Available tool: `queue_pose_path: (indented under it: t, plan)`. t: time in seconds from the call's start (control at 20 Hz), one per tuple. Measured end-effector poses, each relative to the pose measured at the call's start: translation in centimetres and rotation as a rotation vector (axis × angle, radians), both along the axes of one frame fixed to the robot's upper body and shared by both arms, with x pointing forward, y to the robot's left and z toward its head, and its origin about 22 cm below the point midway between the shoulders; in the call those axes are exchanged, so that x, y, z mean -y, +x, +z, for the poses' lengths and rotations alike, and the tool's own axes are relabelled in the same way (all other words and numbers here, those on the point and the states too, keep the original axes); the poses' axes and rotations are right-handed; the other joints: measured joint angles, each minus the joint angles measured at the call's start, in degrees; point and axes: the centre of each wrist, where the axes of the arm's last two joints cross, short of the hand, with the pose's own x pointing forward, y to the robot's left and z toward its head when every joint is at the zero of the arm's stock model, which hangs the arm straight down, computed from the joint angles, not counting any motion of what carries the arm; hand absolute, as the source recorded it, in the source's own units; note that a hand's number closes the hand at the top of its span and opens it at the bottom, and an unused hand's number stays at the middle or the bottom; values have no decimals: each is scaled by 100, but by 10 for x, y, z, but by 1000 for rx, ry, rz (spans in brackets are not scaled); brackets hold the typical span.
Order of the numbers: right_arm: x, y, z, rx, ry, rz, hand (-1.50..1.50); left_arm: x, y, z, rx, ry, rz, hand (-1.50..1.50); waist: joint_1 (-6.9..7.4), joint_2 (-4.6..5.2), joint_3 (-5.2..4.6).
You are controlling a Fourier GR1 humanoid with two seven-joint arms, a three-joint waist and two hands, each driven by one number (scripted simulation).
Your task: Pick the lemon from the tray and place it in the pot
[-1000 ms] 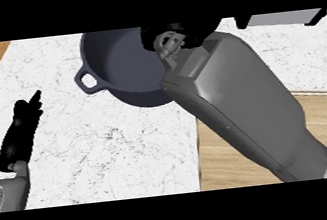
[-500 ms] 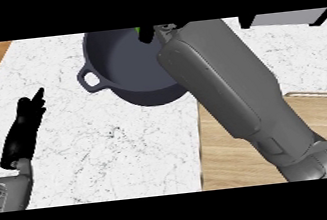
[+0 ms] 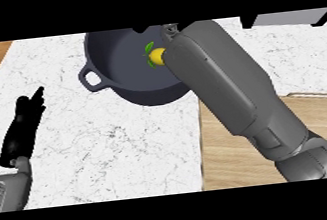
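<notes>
Head view: we saw the lemon [image 3: 158, 57] lying inside the pot [image 3: 120, 56].
Our left hand [image 3: 21, 128] rested open on the counter [image 3: 111, 147]; the right hand's fingers were hidden, so we cannot tell.

the lemon [image 3: 158, 57] is small and yellow with green leaves at its left side; it shows inside the pot [image 3: 120, 61], toward the right of the bowl, partly hidden. the pot is dark grey and round with a loop handle on its left, standing upright on the white marble table [image 3: 103, 143].
</notes>
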Motion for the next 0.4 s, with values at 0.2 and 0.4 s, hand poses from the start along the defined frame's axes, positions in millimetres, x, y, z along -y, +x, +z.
queue_pose_path:
  t: [0.2, 0.4]
  plan:
    - [4, 2, -6, 140, 120, -67, -150, -6, -2, 1, -4, 2, 23, 0, -96, -31, 3]
    - [1, -1, -6, 245, 183, -121, -150, -9, -6, -3, -10, 1, 49, 0, -248, -81, 3]
